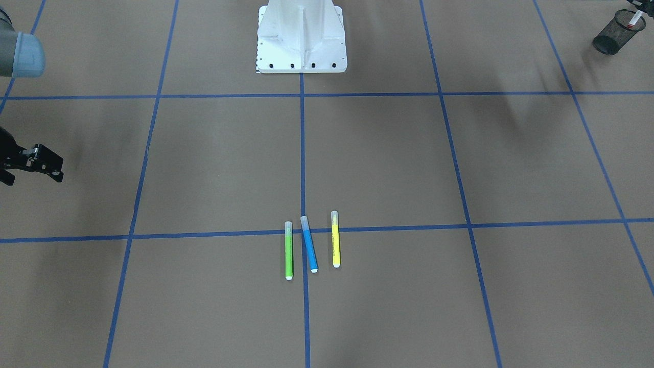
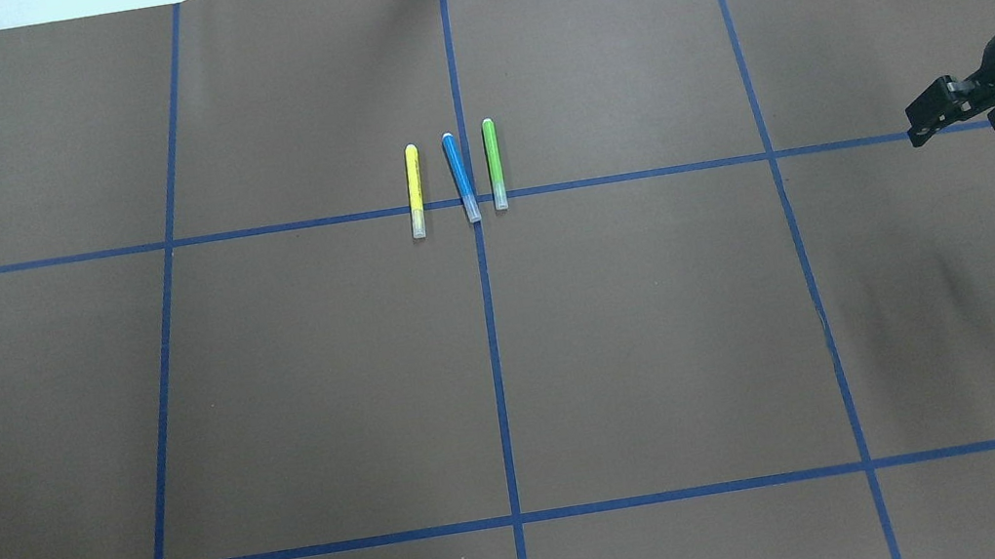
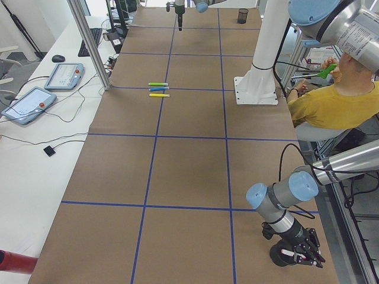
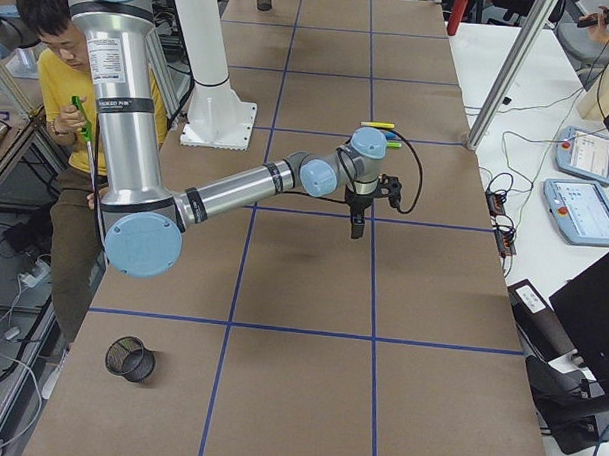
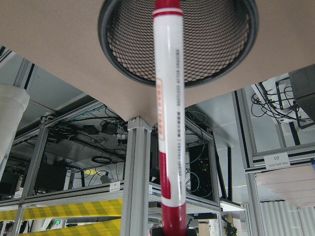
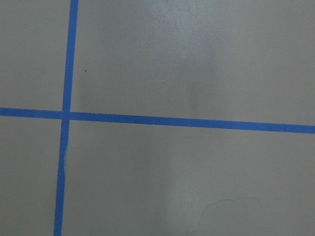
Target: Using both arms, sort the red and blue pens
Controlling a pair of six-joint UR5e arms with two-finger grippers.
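Note:
The red pen [image 5: 170,113], white-barrelled with red ends, hangs tip-first over the mouth of a black mesh cup [image 5: 147,59]. My left gripper [image 3: 301,255] is shut on it at the table's left end, and pen [image 1: 633,18] and cup [image 1: 612,36] also show in the front view's corner. The blue pen [image 2: 460,176] lies on the table between a yellow and a green marker. My right gripper [image 2: 927,119] hovers open and empty far to the blue pen's right, above bare table; its fingertips [image 1: 60,171] stand apart.
The green marker [image 2: 494,164] and the yellow marker [image 2: 414,191] flank the blue pen. A second mesh cup [image 4: 130,359] stands at the table's right end. The white pedestal [image 1: 301,46] is at the robot's side. A seated person [image 3: 331,100] is behind the pedestal.

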